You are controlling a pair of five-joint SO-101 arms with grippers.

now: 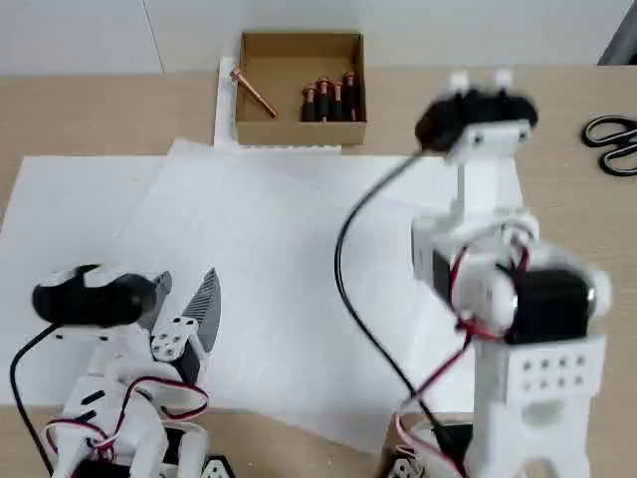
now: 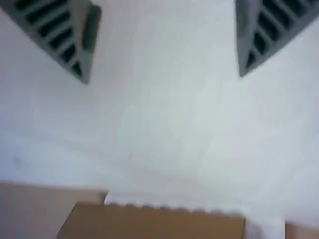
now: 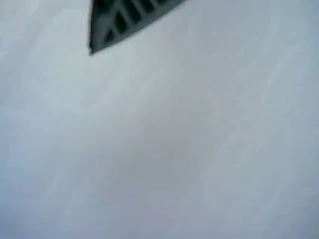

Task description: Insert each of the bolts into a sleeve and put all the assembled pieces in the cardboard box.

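Note:
The cardboard box (image 1: 299,42) stands at the far middle of the table. Several bolts in black sleeves (image 1: 330,100) lie side by side in its right half. One bare copper bolt (image 1: 255,93) rests slanted in its left part, head near the left wall. My left gripper (image 1: 189,297) is at the near left over the white sheet, open and empty; in the left wrist view the left gripper (image 2: 163,72) hangs above white paper, with the box (image 2: 149,224) farther off. My right arm (image 1: 498,279) reaches forward at the right. The right gripper (image 3: 124,22) hovers over plain white paper.
A large white paper sheet (image 1: 279,269) covers the middle of the table. A white foam piece (image 1: 225,100) lies under the box's left side. Black scissors (image 1: 612,141) lie at the far right edge. A black cable (image 1: 343,269) loops from the right arm.

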